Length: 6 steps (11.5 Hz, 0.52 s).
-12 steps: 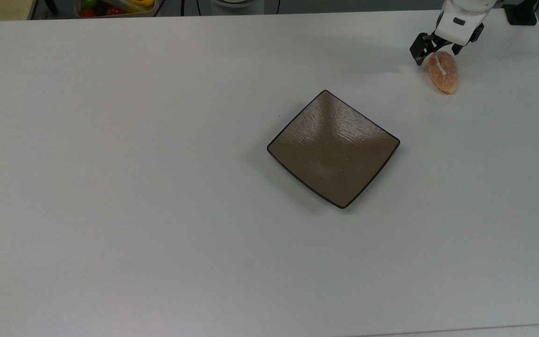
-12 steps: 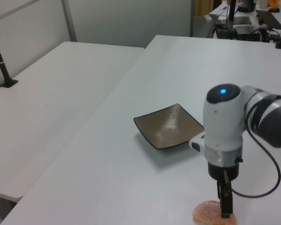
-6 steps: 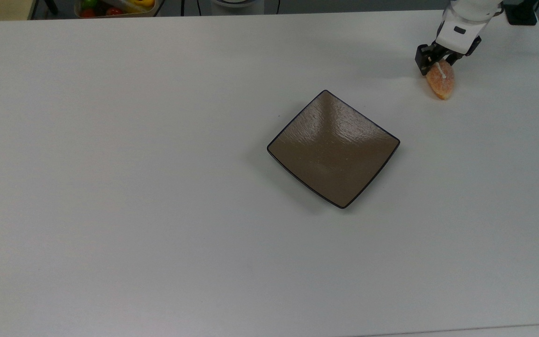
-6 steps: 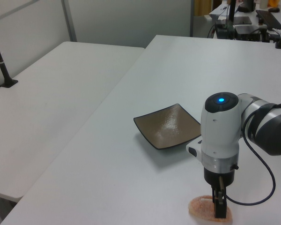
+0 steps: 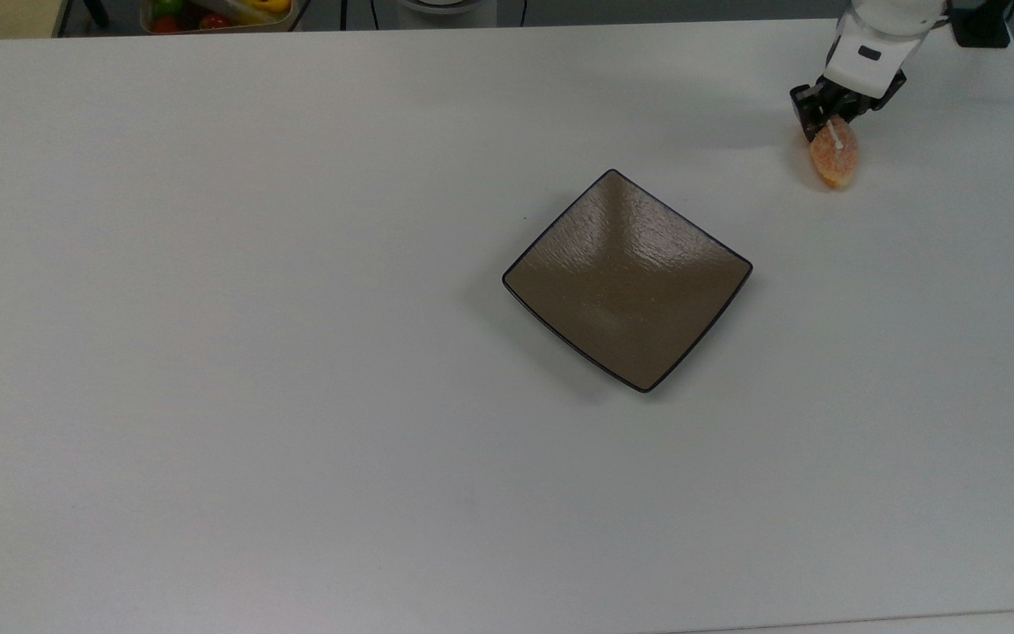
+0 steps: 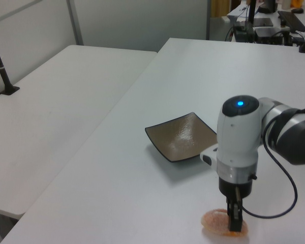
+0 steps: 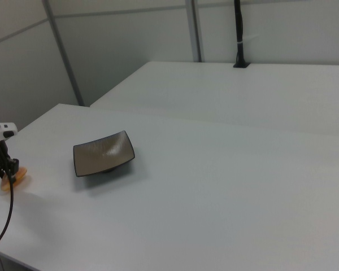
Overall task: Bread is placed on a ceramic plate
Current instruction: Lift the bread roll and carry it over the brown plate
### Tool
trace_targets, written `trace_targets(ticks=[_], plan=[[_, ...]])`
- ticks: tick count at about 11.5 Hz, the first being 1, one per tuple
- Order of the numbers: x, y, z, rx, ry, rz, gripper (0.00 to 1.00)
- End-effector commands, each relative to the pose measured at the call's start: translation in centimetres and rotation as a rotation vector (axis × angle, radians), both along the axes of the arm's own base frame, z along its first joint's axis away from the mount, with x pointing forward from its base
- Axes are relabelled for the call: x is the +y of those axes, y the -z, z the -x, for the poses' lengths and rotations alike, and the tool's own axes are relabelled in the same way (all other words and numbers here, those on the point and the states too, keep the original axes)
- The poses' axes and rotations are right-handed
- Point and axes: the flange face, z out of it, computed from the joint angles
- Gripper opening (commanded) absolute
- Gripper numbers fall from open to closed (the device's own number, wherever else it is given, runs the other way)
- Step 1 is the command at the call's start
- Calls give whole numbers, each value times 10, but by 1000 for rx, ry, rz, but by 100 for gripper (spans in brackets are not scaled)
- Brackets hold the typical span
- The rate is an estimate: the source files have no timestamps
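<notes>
orange bread (image 5: 833,158) pinched by tool (image 5: 827,123), ceramic plate (image 5: 628,280) apart.

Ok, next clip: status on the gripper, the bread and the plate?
Gripper down at the bread, fingers astride one end. Bread on the table, not lifted. Plate bare, apart from the bread. Table between them open.

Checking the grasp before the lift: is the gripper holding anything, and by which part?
The gripper grips the bread at its end nearest the arm.

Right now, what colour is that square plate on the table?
Glossy brown with a thin dark rim; the ceramic plate shows best in the top view.
</notes>
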Motion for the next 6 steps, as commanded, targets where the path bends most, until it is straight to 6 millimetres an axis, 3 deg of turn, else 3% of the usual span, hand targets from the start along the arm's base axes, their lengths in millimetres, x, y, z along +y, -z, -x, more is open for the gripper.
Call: trace_targets(ticks=[1, 3, 6], plan=[[-28, -53, -29, -101, 70, -26, 34], [-65, -70, -66, -144, 131, -19, 34], [-134, -76, -125, -179, 211, 15, 34]])
